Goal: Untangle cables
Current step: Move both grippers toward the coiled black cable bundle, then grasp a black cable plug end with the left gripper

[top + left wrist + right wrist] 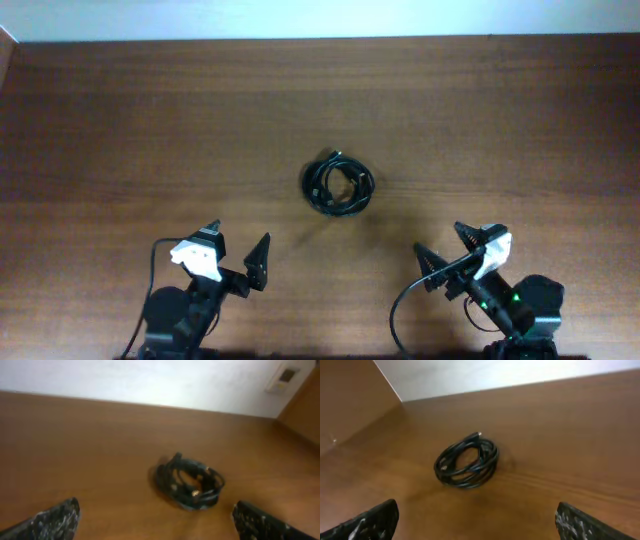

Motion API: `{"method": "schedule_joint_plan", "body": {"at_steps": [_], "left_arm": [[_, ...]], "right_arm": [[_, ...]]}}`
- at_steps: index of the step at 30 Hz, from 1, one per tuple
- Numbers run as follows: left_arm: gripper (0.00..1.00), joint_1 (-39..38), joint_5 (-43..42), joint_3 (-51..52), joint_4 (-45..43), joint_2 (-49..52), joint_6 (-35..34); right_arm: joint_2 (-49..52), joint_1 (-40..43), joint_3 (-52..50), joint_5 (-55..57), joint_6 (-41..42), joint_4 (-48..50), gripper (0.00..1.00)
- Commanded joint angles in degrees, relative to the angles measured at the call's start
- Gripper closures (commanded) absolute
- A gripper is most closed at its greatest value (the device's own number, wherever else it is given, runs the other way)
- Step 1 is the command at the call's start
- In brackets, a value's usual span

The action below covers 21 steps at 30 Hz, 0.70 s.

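Your cables (pixel 338 184) lie coiled on the bench (pixel 120 120) — left tool (pixel 238 240) and right tool (pixel 442 245) flank them, well apart, both wide and empty, likely so each can take a side.

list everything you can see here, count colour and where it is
cables: one coiled bundle, black, middle of the table; number of strands cannot be told
table: one, brown wood, under everything
wall: one, white, beyond the table's far edge
wall plate: one, pale with a dark centre, on the wall, upper right of the left wrist view
side panels: two, brown, upright at the table's left and right ends
left gripper: one, black fingers on a white body, near edge at left, open, apart from the cables
right gripper: one, black fingers on a white body, near edge at right, open, apart from the cables
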<state>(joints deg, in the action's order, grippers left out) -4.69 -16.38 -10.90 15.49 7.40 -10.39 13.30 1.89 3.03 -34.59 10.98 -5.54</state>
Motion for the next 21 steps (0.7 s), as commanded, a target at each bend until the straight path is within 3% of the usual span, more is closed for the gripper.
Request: {"method": "schedule_joint_plan", "body": {"at_steps": [1, 5, 10, 11, 14, 16, 18, 21], "left_arm": [[0.01, 0.35, -2.64, -10.32, 3.74, 10.58, -0.42], [0.01, 0.35, -7.98, -29.86, 16.68, 31.63, 5.11], [0.01, 0.31, -9.84, -57.18, 45.46, 54.99, 13.14], [0.01, 0.31, -10.10, -64.43, 52.02, 60.74, 13.35], [0.01, -0.63, -19.02, -75.87, 58.40, 70.62, 19.32], [0.01, -1.27, -27.61, -77.40, 57.16, 72.74, 17.77], [0.01, -1.44, -16.92, -77.40, 54.62, 72.67, 17.42], [0.01, -6.10, 8.98, -77.40, 52.48, 72.96, 11.61]], "right_arm": [[7.28, 0.00, 8.96, -0.79, 0.20, -4.46, 0.01], [18.99, 0.00, 27.21, -0.76, -0.20, -19.74, 0.01], [28.44, -0.79, 48.30, -0.15, -5.22, -44.33, 0.01], [30.47, -2.36, 53.33, 4.90, -5.20, -48.52, 0.01], [34.93, -8.79, 62.58, 11.50, -7.34, -51.25, 0.01], [35.45, -11.04, 62.99, 10.21, -7.06, -48.00, 0.01], [35.74, -11.06, 62.99, 9.16, -9.60, -46.12, 0.01], [39.32, -11.06, 62.99, 19.74, -11.23, -46.14, 0.01]]}}
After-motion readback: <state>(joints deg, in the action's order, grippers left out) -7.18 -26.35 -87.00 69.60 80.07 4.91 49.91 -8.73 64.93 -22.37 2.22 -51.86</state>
